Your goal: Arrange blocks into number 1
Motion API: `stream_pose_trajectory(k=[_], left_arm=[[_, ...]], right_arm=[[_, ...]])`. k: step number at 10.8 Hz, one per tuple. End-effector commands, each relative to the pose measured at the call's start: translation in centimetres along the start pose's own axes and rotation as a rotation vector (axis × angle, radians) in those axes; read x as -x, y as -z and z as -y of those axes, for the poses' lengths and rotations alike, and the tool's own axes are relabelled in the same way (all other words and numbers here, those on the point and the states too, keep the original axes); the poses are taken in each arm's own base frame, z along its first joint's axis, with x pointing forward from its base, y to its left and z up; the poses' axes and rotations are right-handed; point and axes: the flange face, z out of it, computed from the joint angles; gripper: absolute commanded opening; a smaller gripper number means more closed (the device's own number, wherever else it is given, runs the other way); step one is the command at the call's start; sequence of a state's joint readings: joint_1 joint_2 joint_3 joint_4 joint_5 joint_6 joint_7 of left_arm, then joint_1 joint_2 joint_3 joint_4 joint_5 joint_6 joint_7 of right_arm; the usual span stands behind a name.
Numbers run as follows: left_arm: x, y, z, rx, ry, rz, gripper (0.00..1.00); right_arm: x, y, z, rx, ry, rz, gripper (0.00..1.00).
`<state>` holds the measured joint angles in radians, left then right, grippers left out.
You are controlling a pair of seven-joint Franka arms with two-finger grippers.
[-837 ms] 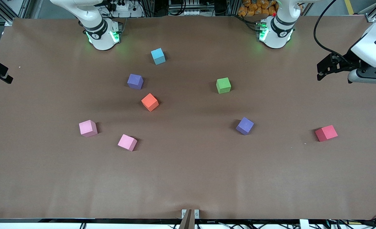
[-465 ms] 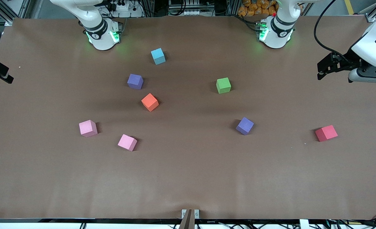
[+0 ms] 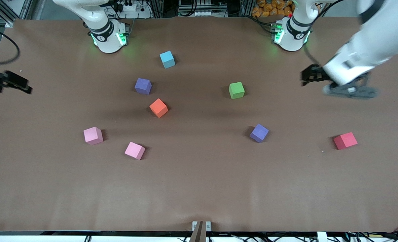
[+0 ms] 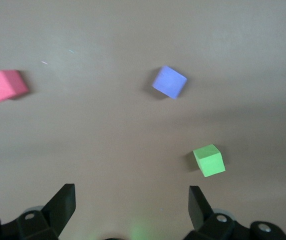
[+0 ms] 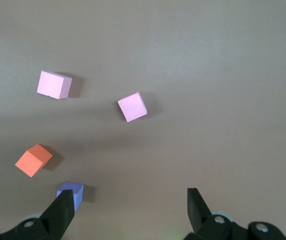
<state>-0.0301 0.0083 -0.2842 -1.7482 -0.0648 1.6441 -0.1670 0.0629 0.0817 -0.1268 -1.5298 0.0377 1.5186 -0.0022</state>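
Note:
Eight blocks lie scattered on the brown table: light blue (image 3: 167, 59), purple (image 3: 143, 86), orange (image 3: 158, 108), two pink (image 3: 93, 135) (image 3: 135, 150), green (image 3: 236, 90), a second purple (image 3: 259, 133) and red (image 3: 345, 140). My left gripper (image 3: 305, 76) hangs open and empty over bare table between the green block and the left arm's end. Its wrist view shows the left gripper (image 4: 131, 192) with green (image 4: 209, 160), purple (image 4: 169, 82) and red (image 4: 4, 85) blocks. My right gripper (image 3: 24, 86) hovers open and empty at the right arm's end. The right gripper (image 5: 129, 195) looks onto both pink blocks (image 5: 54, 84) (image 5: 132, 106), orange (image 5: 33, 160) and purple (image 5: 72, 191).
The two arm bases (image 3: 106, 35) (image 3: 291, 33) stand along the table edge farthest from the front camera. A small metal bracket (image 3: 201, 227) sits at the nearest edge. Wide bare table (image 3: 199, 181) stretches between the blocks and that edge.
The left arm has swung in from the table's end toward the green block. The right gripper has edged inward over the table. No block has moved.

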Motion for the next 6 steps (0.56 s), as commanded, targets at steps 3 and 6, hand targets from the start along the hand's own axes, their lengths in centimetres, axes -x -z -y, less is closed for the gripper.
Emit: stream_pose_trajectory(k=[3,6], left_arm=[[2.5,-11.1,-7.2,0.045,0.021,0.005,1.00],[5.0,-18.6,-13.0,0.048,0.120,0.001,1.00]], right_arm=[[-4.9,-9.1,1.6,-0.001,0.043,0.050,1.00],[-3.7,-16.1,5.9,-0.003,0.056,0.065,1.00]])
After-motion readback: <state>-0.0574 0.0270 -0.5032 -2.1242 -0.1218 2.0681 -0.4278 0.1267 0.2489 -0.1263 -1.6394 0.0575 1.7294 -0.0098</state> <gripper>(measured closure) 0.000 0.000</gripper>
